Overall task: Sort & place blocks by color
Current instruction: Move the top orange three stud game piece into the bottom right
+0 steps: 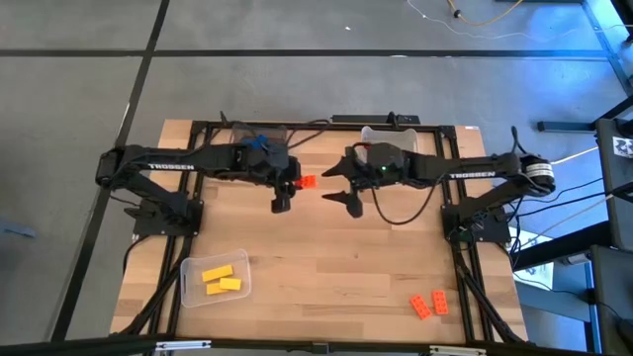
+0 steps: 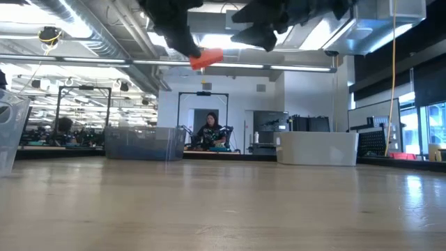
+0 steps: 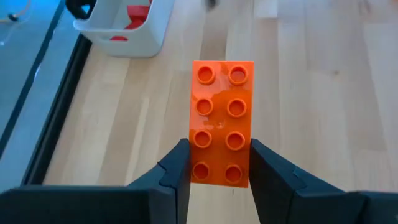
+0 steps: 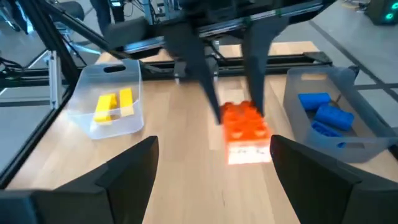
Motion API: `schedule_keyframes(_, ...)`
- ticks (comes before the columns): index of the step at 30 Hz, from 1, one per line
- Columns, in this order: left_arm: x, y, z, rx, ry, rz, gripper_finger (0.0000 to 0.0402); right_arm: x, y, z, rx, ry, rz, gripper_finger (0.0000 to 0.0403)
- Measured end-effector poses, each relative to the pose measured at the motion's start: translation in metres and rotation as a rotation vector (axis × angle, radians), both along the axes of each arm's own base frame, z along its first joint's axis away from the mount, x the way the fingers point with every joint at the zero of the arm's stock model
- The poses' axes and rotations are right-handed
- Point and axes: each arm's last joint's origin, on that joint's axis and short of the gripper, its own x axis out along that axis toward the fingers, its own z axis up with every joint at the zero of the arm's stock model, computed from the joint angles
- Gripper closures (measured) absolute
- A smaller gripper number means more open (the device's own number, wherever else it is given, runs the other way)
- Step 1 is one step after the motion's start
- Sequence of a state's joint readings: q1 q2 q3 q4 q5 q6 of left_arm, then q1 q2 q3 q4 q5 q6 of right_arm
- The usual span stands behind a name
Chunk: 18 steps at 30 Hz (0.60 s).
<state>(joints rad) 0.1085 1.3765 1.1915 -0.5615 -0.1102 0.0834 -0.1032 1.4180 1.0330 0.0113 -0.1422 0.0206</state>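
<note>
At the front left of the light wooden desk [image 1: 326, 267], seen from above, a clear rectangular plastic bin [image 1: 188, 287] holds three yellow studded plastic bricks [image 1: 222, 279]. The right wrist view shows the same bin [image 4: 93, 127] with its yellow bricks [image 4: 115, 104] inside.

Toward the back of the desk, the left arm reaches in toward the middle. The left claw [image 1: 289, 184] is pinching an orange studded two-by-four plastic brick [image 1: 306, 181] by one end, and the brick sticks out sideways toward the right arm. In the left wrist view the two dark fingers [image 3: 177, 177] press against the long sides of the orange brick [image 3: 221, 121], studs facing the camera. The low view shows this brick [image 2: 207, 58] held well above the desk surface. Behind the left claw sits a clear bin [image 1: 259, 133] with blue bricks [image 1: 255, 140]; the right wrist view shows these blue bricks [image 4: 323, 112] in their bin [image 4: 367, 140].

Just right of the orange brick, the right claw [image 1: 348, 188] hangs spread wide and empty, facing the left claw. Behind it stands a white rectangular bin [image 1: 391, 133], and the left wrist view shows red bricks [image 3: 134, 15] inside that bin [image 3: 140, 43].

At the front right, two more orange bricks [image 1: 429, 305] lie loose on the desk.
</note>
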Motion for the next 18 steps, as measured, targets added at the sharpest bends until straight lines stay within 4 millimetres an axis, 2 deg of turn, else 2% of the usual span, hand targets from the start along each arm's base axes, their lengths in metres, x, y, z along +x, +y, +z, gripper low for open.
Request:
schedule_keyframes(12,0.007,-0.017,0.005,0.004,-0.043,-0.056,0.0285,0.019,-0.004,-0.026,-0.033,0.079,-0.038,0.0093)
schedule_keyframes(18,0.007,-0.017,0.005,0.005,-0.043,-0.052,0.0285,0.028,-0.004,-0.028,0.004,0.016,-0.058,0.01)
